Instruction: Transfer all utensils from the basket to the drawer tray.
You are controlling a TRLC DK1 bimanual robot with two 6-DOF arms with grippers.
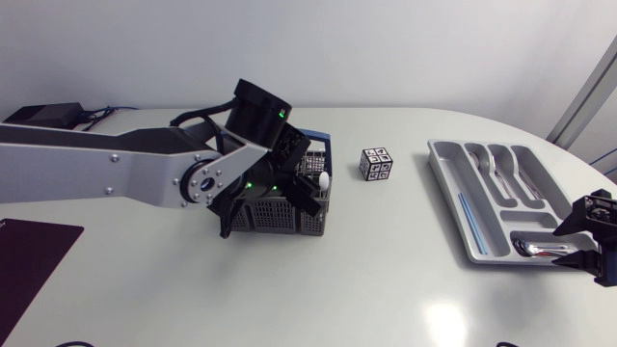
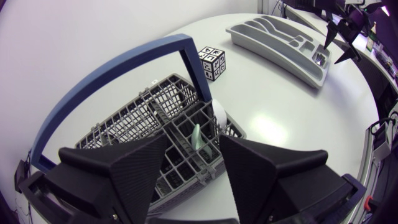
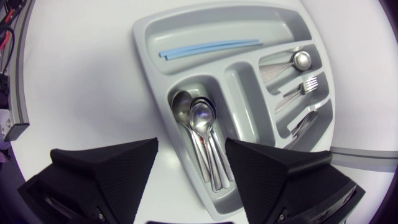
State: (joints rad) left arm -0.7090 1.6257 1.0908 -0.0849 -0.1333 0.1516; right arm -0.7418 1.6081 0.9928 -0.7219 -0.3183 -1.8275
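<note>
Left arm [image 1: 96,169]: silver-grey beam with small screws and a round black joint. Tiny green lights, perhaps indicators, sit just behind the jaws of the matte black left gripper [image 2: 194,138].

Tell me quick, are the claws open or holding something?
Left claw: open, empty, above the basket.
Right claw: open, empty, above the spoons in the tray.

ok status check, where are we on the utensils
Left end effector open over basket, white utensil and green utensil inside. Right end effector open above spoons in tray. Patterned cube between basket and tray.
</note>
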